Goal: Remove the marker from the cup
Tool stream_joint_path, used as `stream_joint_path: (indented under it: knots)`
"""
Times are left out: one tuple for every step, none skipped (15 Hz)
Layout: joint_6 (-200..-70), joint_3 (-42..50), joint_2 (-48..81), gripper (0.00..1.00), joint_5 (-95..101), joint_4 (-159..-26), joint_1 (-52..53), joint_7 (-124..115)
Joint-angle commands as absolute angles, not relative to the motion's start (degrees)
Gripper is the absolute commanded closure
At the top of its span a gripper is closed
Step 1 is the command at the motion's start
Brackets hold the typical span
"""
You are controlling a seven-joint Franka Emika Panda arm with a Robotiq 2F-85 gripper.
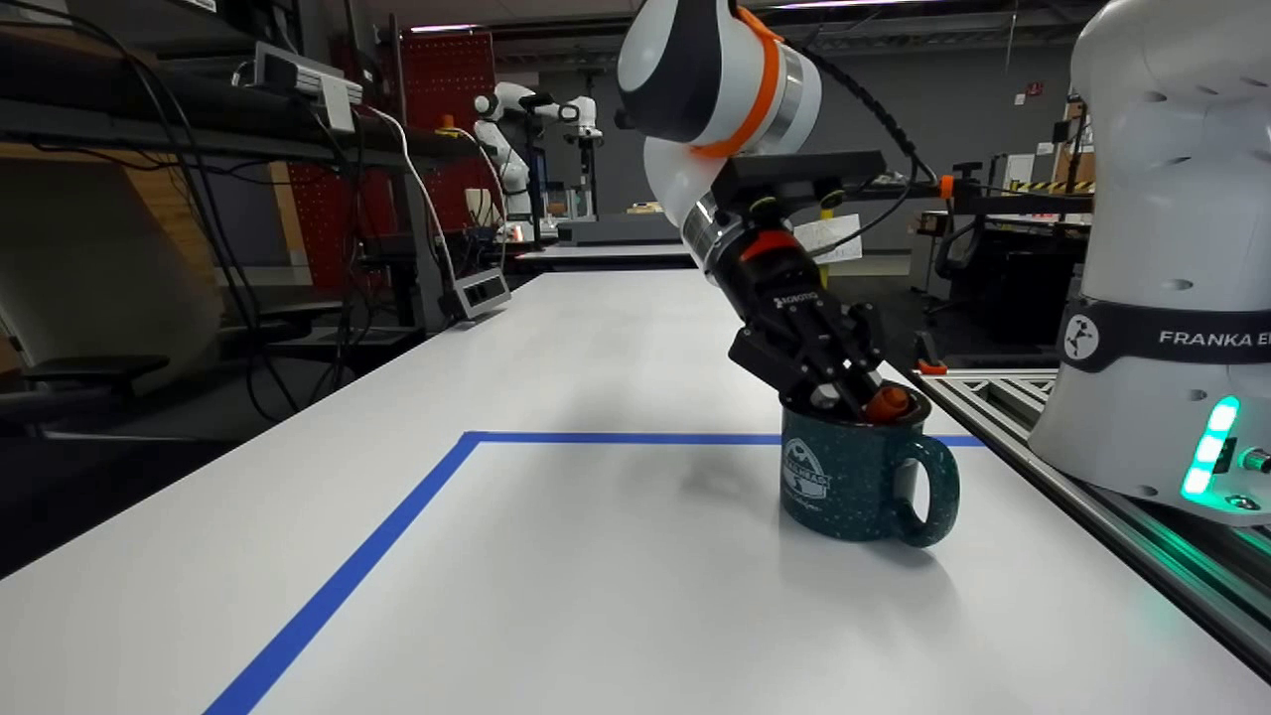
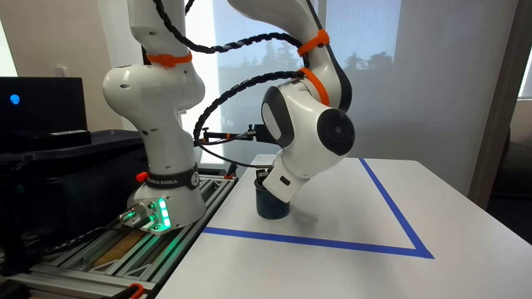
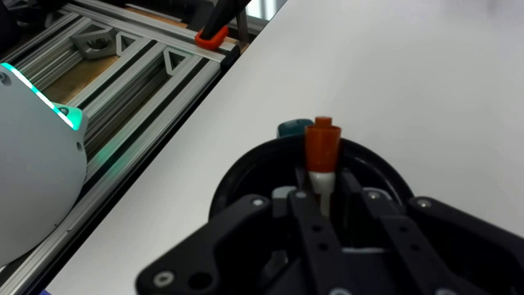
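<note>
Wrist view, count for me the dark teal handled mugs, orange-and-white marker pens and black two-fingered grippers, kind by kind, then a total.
Dark teal handled mug: 1
Orange-and-white marker pen: 1
Black two-fingered gripper: 1
Total: 3

Blue tape point(image 2: 316, 241) lies on a white table point(image 2: 357, 207), well apart from a laptop point(image 2: 45, 109).
</note>
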State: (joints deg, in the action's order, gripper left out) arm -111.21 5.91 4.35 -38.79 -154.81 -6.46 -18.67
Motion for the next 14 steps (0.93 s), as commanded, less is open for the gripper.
stream_joint_path:
  knots:
    - [-107.22, 6.63, -0.92, 0.95, -37.69, -156.22, -6.64, -20.04]
    - [-105.42, 6.85, -1.99, 0.95, -37.18, -156.27, -6.83, -20.41]
    - [-102.86, 7.18, -3.76, 0.95, -36.28, -156.40, -7.12, -21.00]
    - [-99.92, 7.54, -5.22, 0.95, -35.40, -156.23, -7.41, -21.54]
    - [-96.55, 7.95, -6.63, 0.95, -34.53, -155.72, -7.83, -22.10]
    - [-93.44, 8.29, -7.84, 0.95, -33.94, -155.18, -8.25, -22.71]
    - [-90.22, 8.70, -9.07, 0.95, -33.80, -154.41, -8.75, -23.20]
    - [-88.61, 8.96, -10.44, 0.95, -34.20, -153.79, -9.16, -23.32]
    - [-88.76, 8.99, -11.98, 0.95, -35.05, -153.41, -9.50, -23.39]
    - [-89.61, 8.65, -12.82, 0.95, -35.28, -152.47, -9.65, -23.68]
    - [-91.41, 8.22, -13.34, 0.95, -35.37, -151.84, -9.72, -23.56]
    - [-93.73, 7.47, -13.19, 0.95, -35.16, -150.72, -9.57, -24.26]
    - [-95.87, 6.79, -12.47, 0.95, -34.73, -149.60, -9.28, -24.73]
    - [-98.53, 6.18, -11.89, 0.95, -34.60, -148.93, -9.04, -25.02]
